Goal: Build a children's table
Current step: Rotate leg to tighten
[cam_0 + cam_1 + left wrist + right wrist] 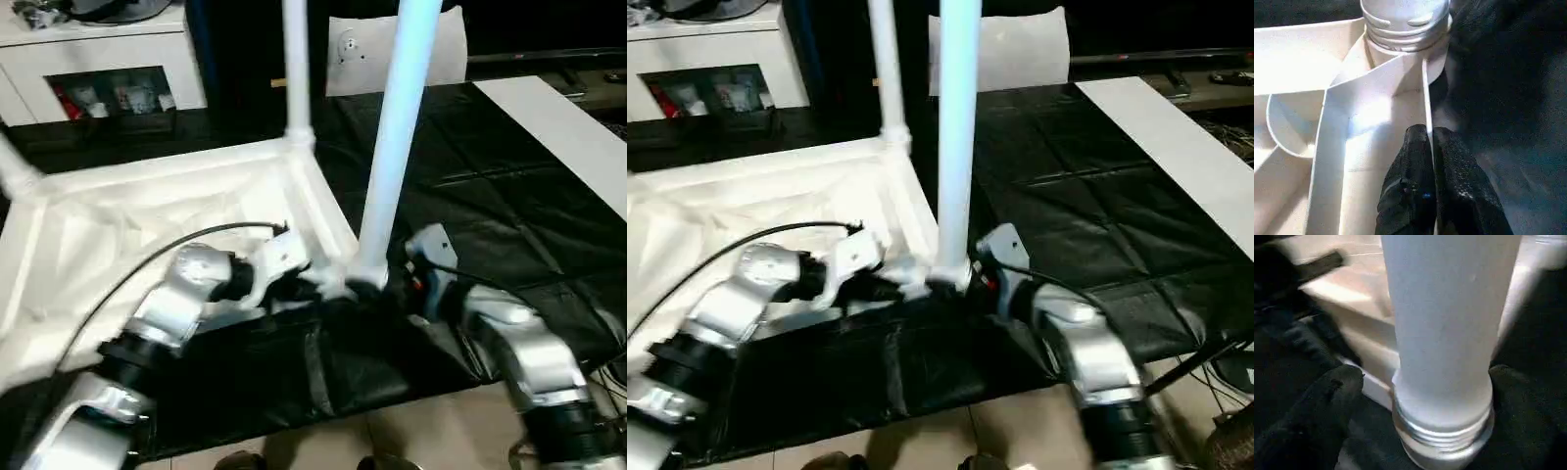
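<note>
The children's table lies upside down: its white tabletop (147, 225) rests ribbed side up on a black mat. One white leg (297, 69) stands in the far corner socket. Another leg (397, 137) stands in the near right corner socket, its threaded base (1442, 431) seated there. A third leg (15, 171) shows at the left edge. My left gripper (1429, 134) is shut on the tabletop's thin side wall (1426, 93), just beside that near socket. My right gripper (1420, 387) is open, with one black finger (1327, 396) on each side of the near leg's base.
The black mat (490, 196) covers the worktable under the work, and floor tiles show past its near edge. A white cabinet (98, 49) stands at the back left, a white flat bag (446, 44) at the back. A white board (568, 127) lies to the right.
</note>
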You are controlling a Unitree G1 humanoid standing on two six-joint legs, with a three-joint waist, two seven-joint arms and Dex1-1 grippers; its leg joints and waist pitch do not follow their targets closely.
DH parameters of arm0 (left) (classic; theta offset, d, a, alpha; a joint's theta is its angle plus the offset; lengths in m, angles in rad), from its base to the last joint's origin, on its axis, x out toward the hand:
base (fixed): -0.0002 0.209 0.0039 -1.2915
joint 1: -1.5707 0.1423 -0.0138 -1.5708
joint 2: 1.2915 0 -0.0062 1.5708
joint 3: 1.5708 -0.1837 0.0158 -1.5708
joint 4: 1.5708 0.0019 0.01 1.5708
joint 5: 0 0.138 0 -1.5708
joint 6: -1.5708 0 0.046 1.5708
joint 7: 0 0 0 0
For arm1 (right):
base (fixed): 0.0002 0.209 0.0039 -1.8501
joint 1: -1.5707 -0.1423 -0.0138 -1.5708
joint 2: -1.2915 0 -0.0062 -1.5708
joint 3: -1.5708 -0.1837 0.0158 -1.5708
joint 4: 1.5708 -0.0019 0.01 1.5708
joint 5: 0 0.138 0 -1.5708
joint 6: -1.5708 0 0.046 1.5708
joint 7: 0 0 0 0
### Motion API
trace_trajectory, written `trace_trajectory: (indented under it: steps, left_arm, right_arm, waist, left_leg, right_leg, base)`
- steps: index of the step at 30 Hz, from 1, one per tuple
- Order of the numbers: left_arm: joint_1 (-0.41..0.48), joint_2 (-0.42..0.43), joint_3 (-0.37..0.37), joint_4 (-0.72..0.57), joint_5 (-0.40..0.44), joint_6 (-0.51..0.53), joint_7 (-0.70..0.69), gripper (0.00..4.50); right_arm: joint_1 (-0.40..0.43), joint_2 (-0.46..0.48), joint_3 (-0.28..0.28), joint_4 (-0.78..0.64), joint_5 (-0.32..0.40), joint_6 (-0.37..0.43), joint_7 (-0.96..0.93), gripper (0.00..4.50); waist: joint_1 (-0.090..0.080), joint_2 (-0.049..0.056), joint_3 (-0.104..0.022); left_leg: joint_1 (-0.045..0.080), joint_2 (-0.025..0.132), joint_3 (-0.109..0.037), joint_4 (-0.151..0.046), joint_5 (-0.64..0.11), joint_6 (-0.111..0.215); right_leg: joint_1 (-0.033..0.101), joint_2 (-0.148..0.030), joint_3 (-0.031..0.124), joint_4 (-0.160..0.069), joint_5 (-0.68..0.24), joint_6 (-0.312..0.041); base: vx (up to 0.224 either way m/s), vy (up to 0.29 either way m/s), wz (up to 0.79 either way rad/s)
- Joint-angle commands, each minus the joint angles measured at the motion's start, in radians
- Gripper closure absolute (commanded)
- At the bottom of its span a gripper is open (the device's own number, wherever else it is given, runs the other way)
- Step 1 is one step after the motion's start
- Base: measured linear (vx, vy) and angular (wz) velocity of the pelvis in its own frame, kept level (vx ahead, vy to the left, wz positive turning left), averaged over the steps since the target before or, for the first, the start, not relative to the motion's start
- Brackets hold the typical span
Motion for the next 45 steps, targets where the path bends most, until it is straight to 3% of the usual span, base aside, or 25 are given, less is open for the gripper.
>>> trace_trajectory:
  steps: [1, 7, 19, 22, 24, 35, 36, 45]
  left_arm:
    - [-0.007, 0.004, -0.053, 0.009, 0.005, -0.061, -0.064, 4.5]
    - [-0.025, 0.044, -0.08, 0.019, -0.04, -0.124, -0.232, 4.5]
    - [-0.059, 0.068, -0.139, 0.055, -0.037, -0.204, -0.367, 4.5]
    - [-0.064, 0.067, -0.146, 0.057, -0.041, -0.209, -0.383, 4.5]
    - [-0.064, 0.067, -0.146, 0.06, -0.039, -0.215, -0.387, 4.5]
    - [-0.062, 0.074, -0.148, 0.082, -0.033, -0.242, -0.388, 4.5]
    - [-0.063, 0.073, -0.147, 0.085, -0.032, -0.244, -0.387, 4.5]
    - [-0.064, 0.071, -0.137, 0.097, -0.032, -0.25, -0.37, 4.5]
  right_arm:
    - [-0.001, -0.008, 0.015, -0.024, 0.027, -0.021, 0.054, 0.06]
    - [-0.023, -0.125, 0.042, -0.003, 0.074, -0.029, 0.263, 0.06]
    - [-0.081, -0.187, 0.126, 0.049, 0.062, -0.067, 0.412, 0.06]
    - [-0.091, -0.199, 0.149, 0.052, 0.068, -0.058, 0.465, 0.22]
    - [-0.095, -0.205, 0.163, 0.054, 0.071, -0.058, 0.481, 0.5]
    - [-0.094, -0.207, 0.199, 0.049, 0.064, -0.071, 0.514, 1.31]
    - [-0.095, -0.208, 0.203, 0.052, 0.061, -0.074, 0.516, 1.53]
    - [-0.094, -0.198, 0.225, 0.068, 0.041, -0.099, 0.5, 1.96]
  waist:
    - [0.003, -0.005, -0.063]
    - [0.022, -0.005, -0.065]
    - [0.045, -0.011, -0.069]
    - [0.046, -0.015, -0.071]
    - [0.047, -0.011, -0.071]
    - [0.052, -0.012, -0.071]
    - [0.052, -0.013, -0.072]
    - [0.053, -0.011, -0.072]
  left_leg:
    - [0.015, 0.054, -0.016, -0.065, -0.191, 0.07]
    - [0.017, 0.057, -0.014, -0.064, -0.19, 0.062]
    - [0.017, 0.058, -0.013, -0.059, -0.165, 0.063]
    - [0.015, 0.057, -0.012, -0.057, -0.154, 0.071]
    - [0.015, 0.058, -0.012, -0.056, -0.149, 0.075]
    - [0.014, 0.058, -0.013, -0.055, -0.149, 0.072]
    - [0.014, 0.058, -0.013, -0.055, -0.148, 0.072]
    - [0.014, 0.059, -0.013, -0.055, -0.154, 0.068]
  right_leg:
    - [0.048, -0.068, 0.048, -0.076, -0.175, -0.225]
    - [0.05, -0.069, 0.047, -0.07, -0.157, -0.239]
    - [0.048, -0.071, 0.045, -0.062, -0.152, -0.244]
    - [0.051, -0.071, 0.044, -0.061, -0.135, -0.25]
    - [0.05, -0.072, 0.044, -0.061, -0.137, -0.25]
    - [0.05, -0.072, 0.042, -0.06, -0.146, -0.246]
    - [0.051, -0.072, 0.042, -0.06, -0.144, -0.246]
    - [0.051, -0.072, 0.041, -0.06, -0.145, -0.247]
  base:
    - [0.0, 0.0, 0.0]
    - [0.0, 0.0, 0.0]
    - [0.0, 0.0, 0.0]
    - [0.0, 0.0, 0.0]
    - [0.0, 0.0, 0.0]
    - [0.0, 0.0, 0.0]
    - [0.0, 0.0, 0.0]
    - [0.0, 0.0, 0.0]
